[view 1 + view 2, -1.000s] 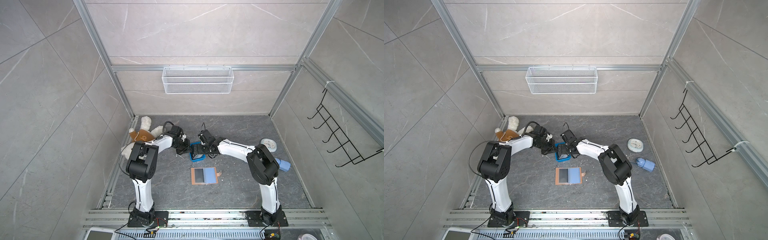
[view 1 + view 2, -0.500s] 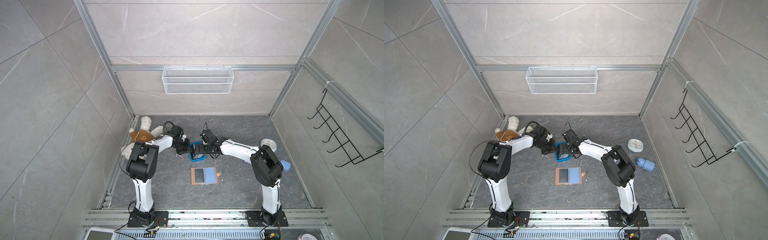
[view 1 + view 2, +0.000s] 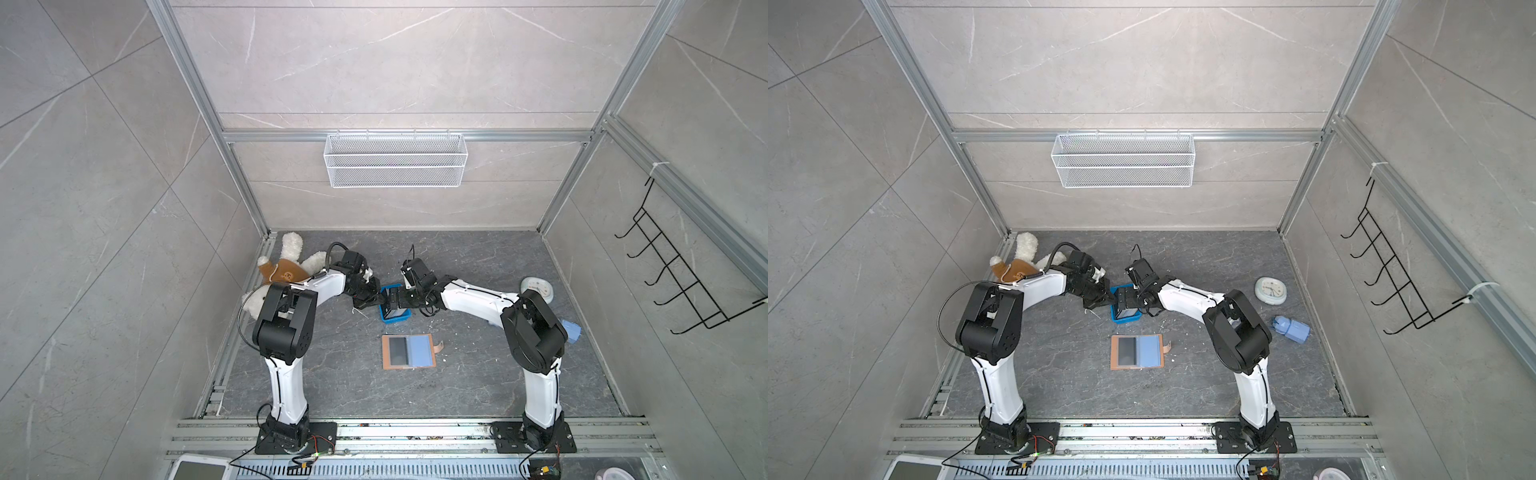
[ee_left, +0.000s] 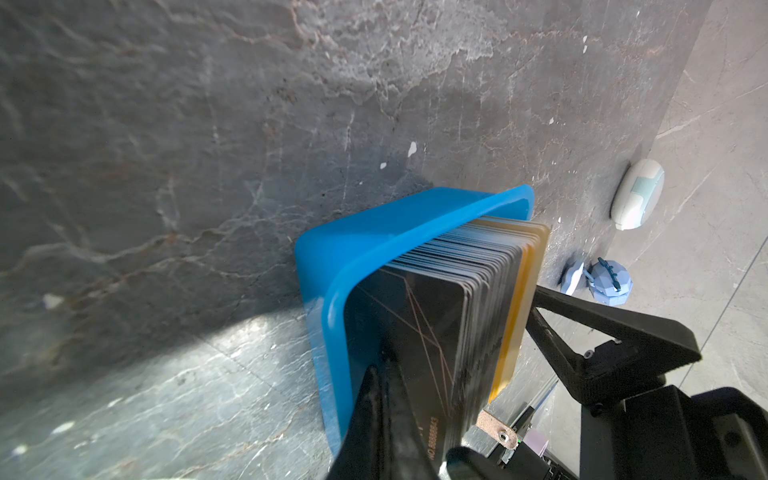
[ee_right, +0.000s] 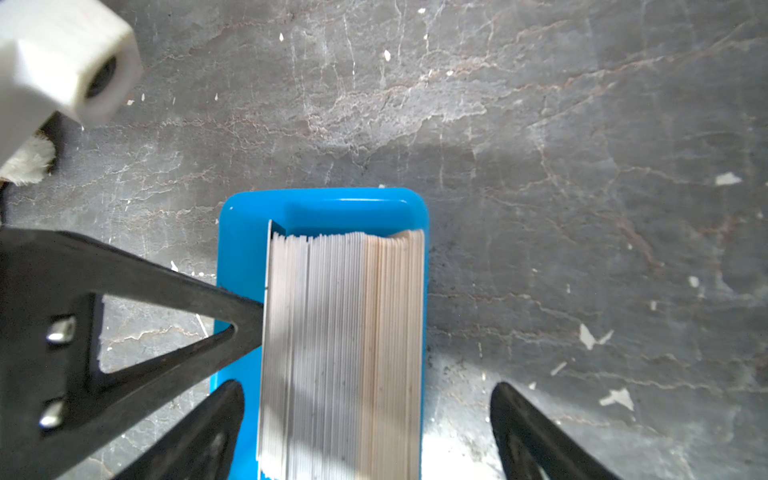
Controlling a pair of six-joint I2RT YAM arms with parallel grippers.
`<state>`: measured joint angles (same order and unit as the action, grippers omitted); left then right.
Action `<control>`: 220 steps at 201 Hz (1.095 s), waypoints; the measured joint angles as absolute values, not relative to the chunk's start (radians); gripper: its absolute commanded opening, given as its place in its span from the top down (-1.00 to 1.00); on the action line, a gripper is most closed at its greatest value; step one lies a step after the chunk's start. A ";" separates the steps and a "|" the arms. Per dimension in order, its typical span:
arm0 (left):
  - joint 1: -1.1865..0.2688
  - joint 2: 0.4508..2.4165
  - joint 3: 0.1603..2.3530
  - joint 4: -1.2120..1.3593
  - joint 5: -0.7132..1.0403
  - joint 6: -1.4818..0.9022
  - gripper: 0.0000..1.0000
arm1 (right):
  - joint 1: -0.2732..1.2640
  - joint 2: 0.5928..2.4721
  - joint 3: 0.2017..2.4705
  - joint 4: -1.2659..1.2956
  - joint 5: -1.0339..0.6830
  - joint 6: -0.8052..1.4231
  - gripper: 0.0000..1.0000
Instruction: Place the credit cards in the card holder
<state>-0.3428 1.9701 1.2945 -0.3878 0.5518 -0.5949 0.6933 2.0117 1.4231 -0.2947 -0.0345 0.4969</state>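
Observation:
The credit cards (image 5: 340, 332) stand on edge as a thick stack in a small blue tray (image 5: 324, 203), grey ones on one side and tan ones on the other. The front card (image 4: 419, 316) is black with thin lines. My left gripper (image 4: 380, 374) is shut, its tip inside the tray between the wall and the black front card. My right gripper (image 5: 368, 415) is open, with one finger (image 5: 216, 415) on each side of the stack and tray. The card holder (image 3: 409, 351) lies open on the floor in front of the tray (image 3: 397, 321), a dark card in its left sleeve.
A plush toy (image 3: 286, 266) lies at the back left behind my left arm. A small clock (image 3: 537, 289) and a blue object (image 3: 569, 330) sit on the right. A wire basket (image 3: 395, 160) hangs on the back wall and a hook rack (image 3: 681, 282) on the right wall.
My right arm's elbow has swung slightly to the right. Both grippers have stayed at the blue tray, and the card holder has not moved.

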 measured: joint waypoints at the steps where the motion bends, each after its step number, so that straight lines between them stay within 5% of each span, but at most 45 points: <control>1: -0.343 1.970 1.295 -0.388 0.552 -0.595 1.00 | 0.693 2.012 1.423 -0.295 -0.035 0.497 -0.89; 220: -0.351 1.956 1.293 -0.387 0.510 -0.596 1.00 | 0.694 2.094 1.498 -0.337 -0.013 0.496 -0.89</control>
<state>-0.3508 1.9564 1.2934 -0.3874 0.5098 -0.5957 0.6937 2.0945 1.4979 -0.3367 -0.0128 0.4965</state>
